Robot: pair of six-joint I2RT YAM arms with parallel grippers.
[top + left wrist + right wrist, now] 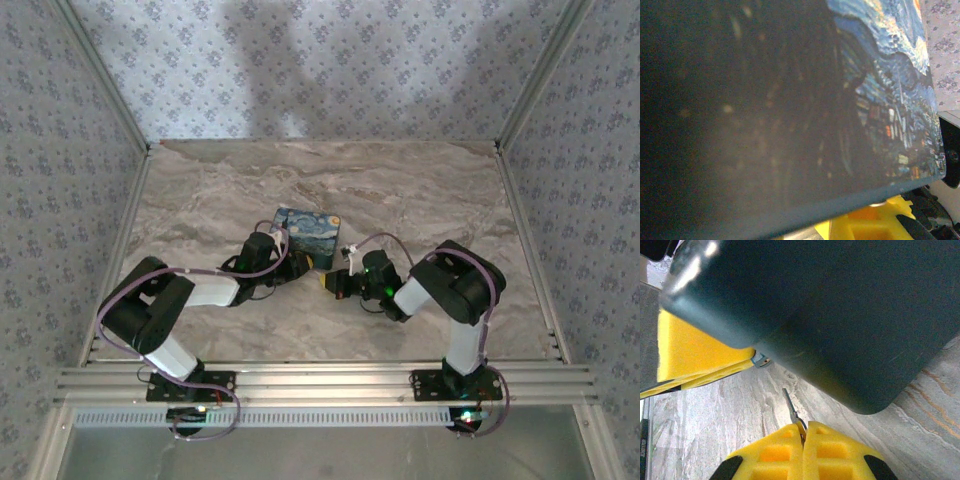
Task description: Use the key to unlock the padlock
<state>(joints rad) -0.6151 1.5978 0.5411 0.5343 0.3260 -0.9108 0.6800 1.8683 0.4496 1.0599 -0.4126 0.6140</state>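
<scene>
Step in hand: bringing the key (790, 409) to the lock, judged from how things lie; keyhole not yet entered.
Right claw (802, 437): yellow pads pressed together, pinching the key at its head; blade pointing up and away over the bench (715, 425).
Left claw (300, 263): pressed against the near side of the swirl-print box (306, 227); closed on something. Yellow finger (875, 220) peeking out under the box edge in the left wrist view.
Padlock: probably the small bluish metal bit (760, 360) at the lower edge of a yellow pad (690, 355), under the dark box; well short of the key tip. Identity uncertain.
Doing it well: line the blade up with the keyhole axis before advancing; move slowly and straight; keep the pinch firm so the key cannot pivot; hold the lock steady with the other arm; turn only once fully seated.
Hidden or unclear: keyhole and shackle not discernible; left wrist view blocked by the dark, blurred box face; right claw tip in the top view too small to read; gap between key and lock hard to gauge.
</scene>
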